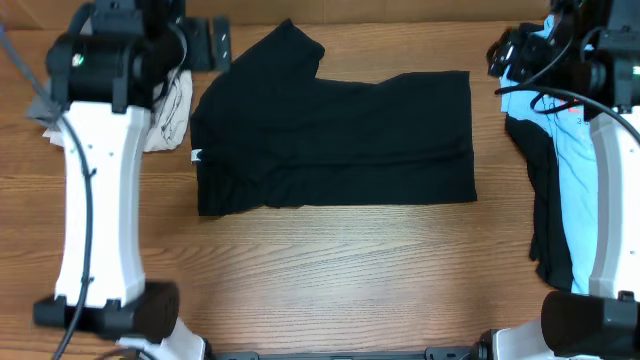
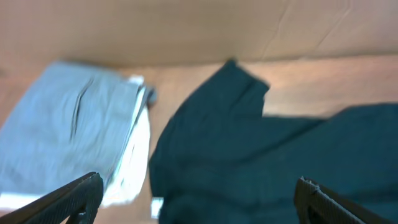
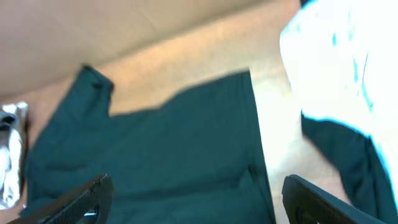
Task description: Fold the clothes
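Left end effector (image 2: 199, 186) and right end effector (image 3: 196, 185) are spread open near black T-shirt (image 1: 340, 140) (sleeve (image 1: 295, 48) sticks out); sleeve edge should be pinched, laid inward flat.

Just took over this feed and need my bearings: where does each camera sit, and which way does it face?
Overhead: above the table, looking straight down at the black shirt; left arm and right arm show at the sides.
Left wrist: on the left gripper, facing the shirt's sleeve and a grey folded pile; open fingertips frame the bottom.
Right wrist: on the right gripper, facing the shirt's hem end and a light-blue garment; fingertips likewise.
Shared: all three see the sleeve.
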